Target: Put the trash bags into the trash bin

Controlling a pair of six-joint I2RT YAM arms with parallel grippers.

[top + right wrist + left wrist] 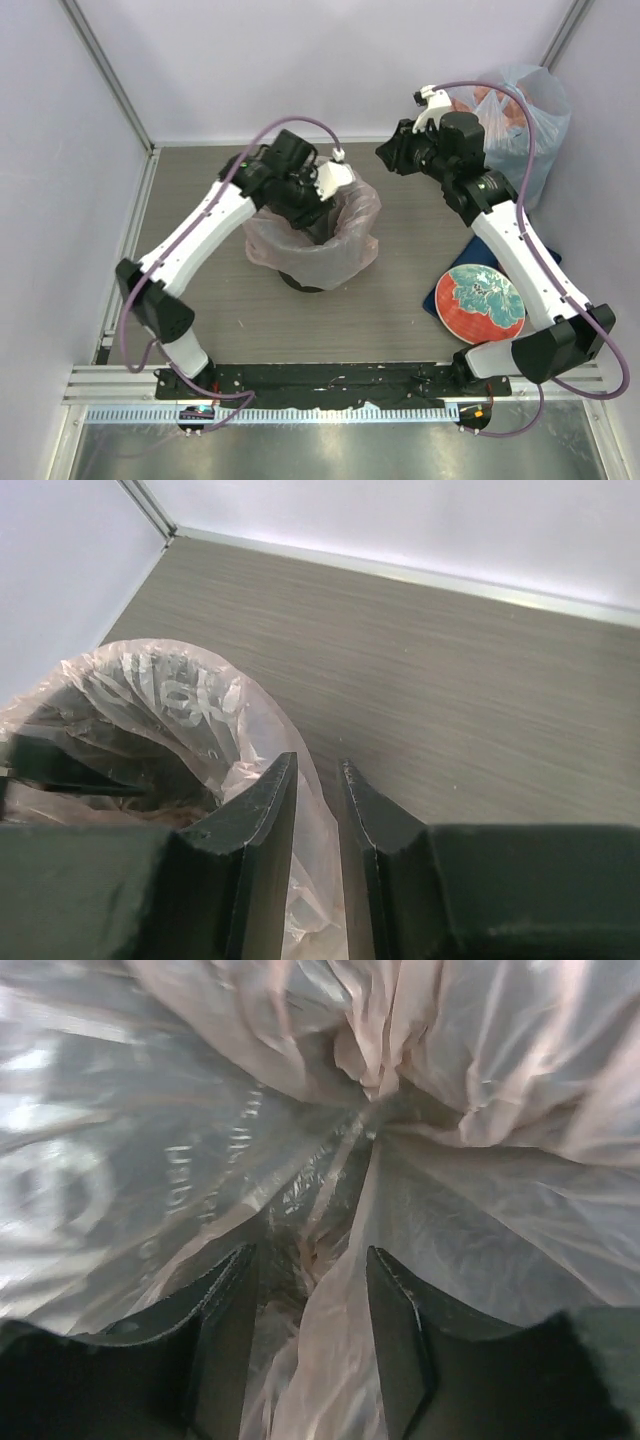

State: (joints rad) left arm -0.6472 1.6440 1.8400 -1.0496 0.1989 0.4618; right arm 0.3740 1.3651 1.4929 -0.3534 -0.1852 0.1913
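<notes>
table [400, 225]: grey woodgrain | on it: trash bin [303, 284], bulging clear bag [527, 130], blue pad [436, 296]

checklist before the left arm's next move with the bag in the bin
1. Pink trash bag draped over the rim of the trash bin: ok.
2. Left gripper down inside the bag, a fold of film between its jaws: ok.
3. That fold clamped: not ok, jaws stand apart.
4. Right gripper above the table beside the bin, nothing between its narrowly parted jaws: ok.
5. Bag bottom reaching the bin floor: cannot tell.
6. Bin upright: ok.
</notes>
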